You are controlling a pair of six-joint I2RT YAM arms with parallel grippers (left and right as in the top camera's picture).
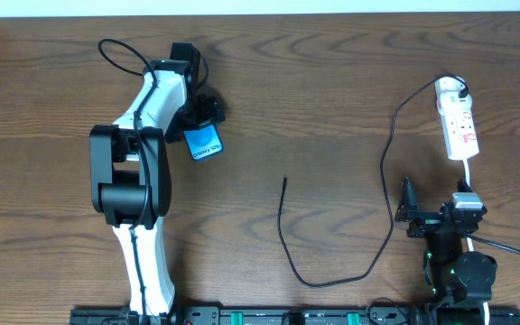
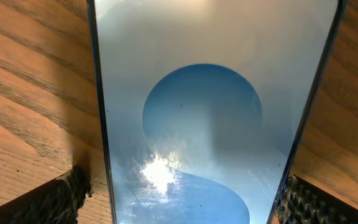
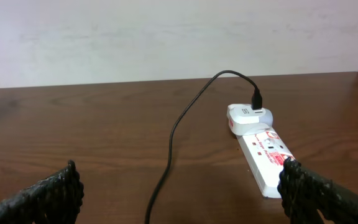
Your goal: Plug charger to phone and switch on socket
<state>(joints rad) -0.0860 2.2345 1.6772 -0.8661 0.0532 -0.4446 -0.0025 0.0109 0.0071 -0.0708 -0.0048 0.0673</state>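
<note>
The phone (image 1: 204, 142) lies flat at the left of the counter (image 1: 332, 54), the left end effector (image 2: 188, 200) straddling it, fingers apart. The right end effector (image 3: 182, 199), likewise apart, hangs near the socket (image 1: 459, 122). The charger (image 1: 282, 212) is plugged in there, its loose tip mid-counter.

your phone (image 1: 204, 143) lies flat on the worktop (image 1: 314, 99) at the left, under the end of the left arm and between the spread fingers of the left claw (image 2: 182, 205). the socket (image 1: 459, 126) lies well apart on the right, its length running toward the back edge. the right claw (image 3: 180, 196) sits just in front of the socket's near end, fingers spread. the charger (image 1: 392, 215) is plugged in at the socket's far end. it loops left and forward, and its free tip rests mid-worktop, right of the phone and apart from it.
</note>
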